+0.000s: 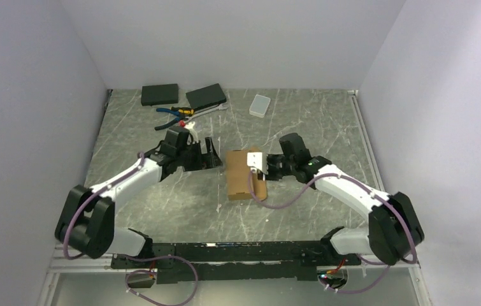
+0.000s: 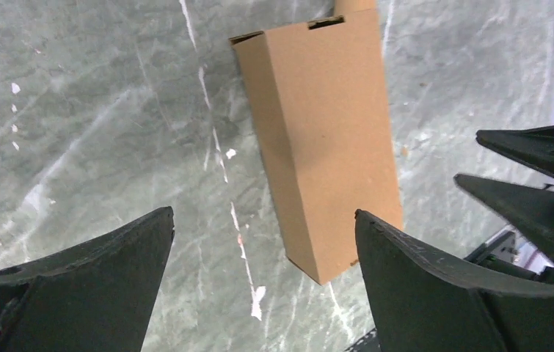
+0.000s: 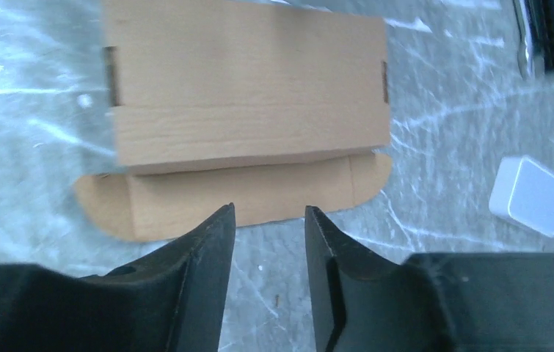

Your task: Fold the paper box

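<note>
We find the box [image 1: 243,175] lying just ahead of both grippers, touching neither. Our left gripper [image 2: 263,216] gapes wide and the right gripper [image 3: 270,213] is slightly parted, both empty (freeing the box, we judge, for the last fold). The untucked flap [image 3: 244,194] lies just beyond the right one's tips.

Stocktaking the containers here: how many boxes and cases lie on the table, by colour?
Brown paper box: 1
Black flat boxes: 2
White plastic case: 1
Total: 4
</note>
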Controlling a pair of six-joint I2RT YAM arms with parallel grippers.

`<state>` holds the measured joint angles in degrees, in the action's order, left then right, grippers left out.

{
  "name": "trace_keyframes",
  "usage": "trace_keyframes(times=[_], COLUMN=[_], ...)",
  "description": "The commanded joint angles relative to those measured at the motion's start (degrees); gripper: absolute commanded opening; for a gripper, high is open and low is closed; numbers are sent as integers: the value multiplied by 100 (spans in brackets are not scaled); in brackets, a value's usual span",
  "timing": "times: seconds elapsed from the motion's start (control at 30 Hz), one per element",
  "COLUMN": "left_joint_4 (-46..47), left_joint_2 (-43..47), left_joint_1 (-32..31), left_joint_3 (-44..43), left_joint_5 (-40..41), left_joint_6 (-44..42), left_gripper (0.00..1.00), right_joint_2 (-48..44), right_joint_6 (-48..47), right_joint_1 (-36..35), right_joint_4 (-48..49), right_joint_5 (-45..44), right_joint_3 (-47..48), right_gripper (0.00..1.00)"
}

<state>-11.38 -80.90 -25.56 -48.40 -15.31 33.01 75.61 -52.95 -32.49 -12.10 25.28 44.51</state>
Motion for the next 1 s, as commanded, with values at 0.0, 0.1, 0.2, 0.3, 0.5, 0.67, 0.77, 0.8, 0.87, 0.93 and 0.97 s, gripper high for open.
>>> trace_keyframes(times=[0.0,0.1,0.2,0.3,0.5,0.67,0.77,0.8,0.87,0.93,0.97], left_joint_4=[476,690,906,1057,1339,1308,1283,1272,1270,1269,1276], left_joint_2=[501,536,455,234,-271,-490,-521,-543,-602,-663,-690], left_joint_1=[96,139,139,131,89,62,35,27,-3,-29,-59], left_joint_3=[484,636,691,663,596,494,444,431,392,363,349], left_joint_5=[-337,-656,-847,-1030,-1194,-1097,-1017,-1002,-1000,-1007,-1009], left_joint_6=[236,383,463,516,572,558,550,554,549,555,556], left_gripper=[100,100,98,92,87,86,84,83,83,83,83], right_joint_2=[-524,-645,-507,-393,-122,196,295,297,304,321,330], right_joint_6=[-1806,-2311,-2366,-2487,-2425,-2102,-1978,-1956,-1911,-1876,-1863], right_joint_1=[59,59,54,24,-140,-452,-524,-536,-547,-553,-554], right_joint_4=[-1490,-1605,-1622,-1674,-1560,-1183,-1071,-1047,-996,-988,-983], right_joint_5=[1603,1700,1593,1467,1188,729,592,582,567,557,568], right_joint_3=[-273,-516,-524,-569,-612,-630,-614,-619,-624,-612,-608], right_gripper=[52,62,61,61,57,48,44,42,40,37,36])
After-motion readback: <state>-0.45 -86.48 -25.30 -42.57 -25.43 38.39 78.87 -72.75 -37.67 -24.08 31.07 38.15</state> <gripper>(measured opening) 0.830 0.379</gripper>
